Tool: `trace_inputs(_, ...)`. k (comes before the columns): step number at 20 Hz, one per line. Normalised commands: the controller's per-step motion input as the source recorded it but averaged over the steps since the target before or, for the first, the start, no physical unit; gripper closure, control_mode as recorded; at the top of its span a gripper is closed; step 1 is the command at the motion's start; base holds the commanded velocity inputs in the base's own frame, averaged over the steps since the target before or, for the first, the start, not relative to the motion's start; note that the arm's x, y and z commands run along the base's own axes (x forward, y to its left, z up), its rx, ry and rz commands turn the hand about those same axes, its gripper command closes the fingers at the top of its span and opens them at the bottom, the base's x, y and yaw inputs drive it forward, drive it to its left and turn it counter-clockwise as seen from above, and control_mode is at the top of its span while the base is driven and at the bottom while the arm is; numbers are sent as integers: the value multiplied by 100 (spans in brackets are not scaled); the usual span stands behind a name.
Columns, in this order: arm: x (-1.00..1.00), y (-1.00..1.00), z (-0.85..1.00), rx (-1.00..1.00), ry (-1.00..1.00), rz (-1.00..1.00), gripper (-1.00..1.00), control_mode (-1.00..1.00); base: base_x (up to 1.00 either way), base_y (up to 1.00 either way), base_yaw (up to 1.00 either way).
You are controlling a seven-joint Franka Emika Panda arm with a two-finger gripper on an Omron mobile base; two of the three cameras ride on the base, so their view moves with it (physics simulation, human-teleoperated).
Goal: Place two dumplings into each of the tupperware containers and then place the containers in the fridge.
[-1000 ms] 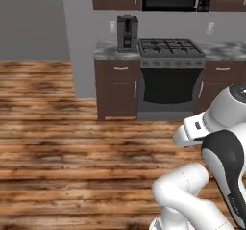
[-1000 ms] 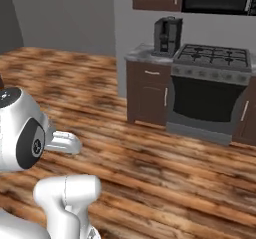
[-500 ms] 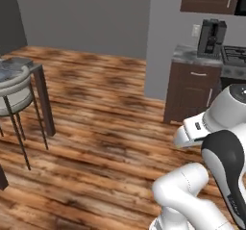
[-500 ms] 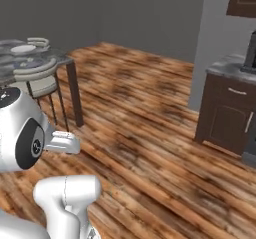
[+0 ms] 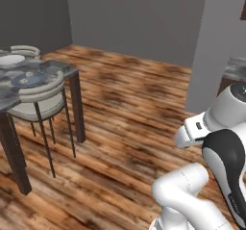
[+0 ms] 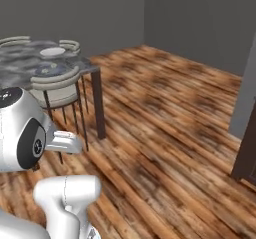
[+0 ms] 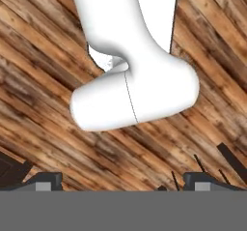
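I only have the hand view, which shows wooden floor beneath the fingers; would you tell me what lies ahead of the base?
Observer: A grey marbled table on dark legs stands ahead, to the left.
Operator: Is anything on it?
Observer: A round white plate and a blue-grey plate; anything smaller is too small to tell.
Operator: Is anything standing at the table?
Observer: A pale chair is tucked in at the side facing us, with bare wooden floor between it and the base.
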Motion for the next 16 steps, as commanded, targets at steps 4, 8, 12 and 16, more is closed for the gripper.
trace_inputs(4,0,0,0,0,0,0,-100,100,100,-2,39)
trace_inputs(8,0,0,0,0,0,0,-100,100,100,-17,37)
trace_inputs(12,0,0,0,0,0,0,-100,100,100,-37,34)
trace_inputs(16,0,0,0,0,0,0,-100,100,100,-41,31)
